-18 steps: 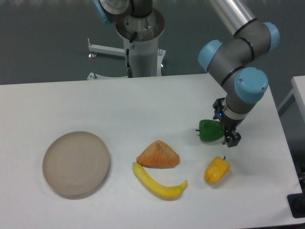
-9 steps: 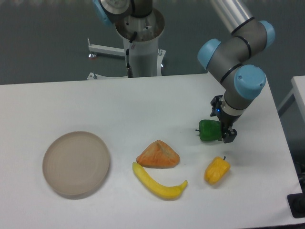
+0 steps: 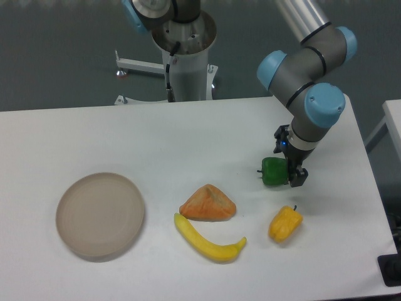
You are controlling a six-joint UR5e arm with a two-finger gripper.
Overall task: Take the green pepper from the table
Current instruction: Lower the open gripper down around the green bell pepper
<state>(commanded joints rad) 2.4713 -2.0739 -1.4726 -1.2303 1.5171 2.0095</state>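
Five things lie on the white desk [image 3: 188, 138]. Nearest is a long curved yellow piece [image 3: 210, 241], with a yellow pepper [image 3: 285, 224] to its right and a round beige plate [image 3: 100, 215] far left. Just behind the yellow piece sits an orange wedge [image 3: 208, 204]. Farther back, the green pepper [image 3: 273, 171] rests on the desk, the tool [image 3: 289, 172] open above its right side; it does not pinch the pepper.

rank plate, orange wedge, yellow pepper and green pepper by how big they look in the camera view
1. plate
2. orange wedge
3. yellow pepper and green pepper look alike; the green one is partly hidden by the tool.
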